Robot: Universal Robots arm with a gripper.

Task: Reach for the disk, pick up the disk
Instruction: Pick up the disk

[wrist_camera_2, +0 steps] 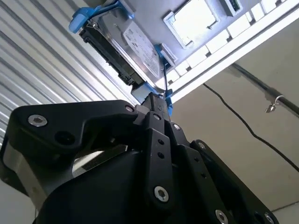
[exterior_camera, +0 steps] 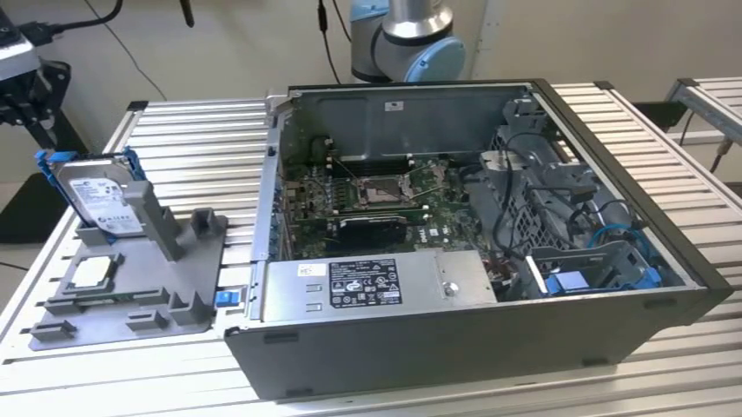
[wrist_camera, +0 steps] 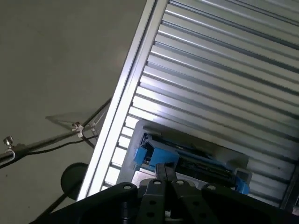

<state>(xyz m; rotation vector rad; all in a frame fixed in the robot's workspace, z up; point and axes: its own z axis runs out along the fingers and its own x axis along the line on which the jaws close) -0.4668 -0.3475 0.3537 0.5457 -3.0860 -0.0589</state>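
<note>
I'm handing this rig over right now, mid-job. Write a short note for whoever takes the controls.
Gripper: shut, empty, pointing toward the flat silver-grey hard disk with white label and blue bracket.
The disk stands upright, untouched, in the grey plastic holder on the slatted metal table, at the exterior view's left.
Done: nothing yet.
Left: finish the reach, then pick the disk up.
</note>
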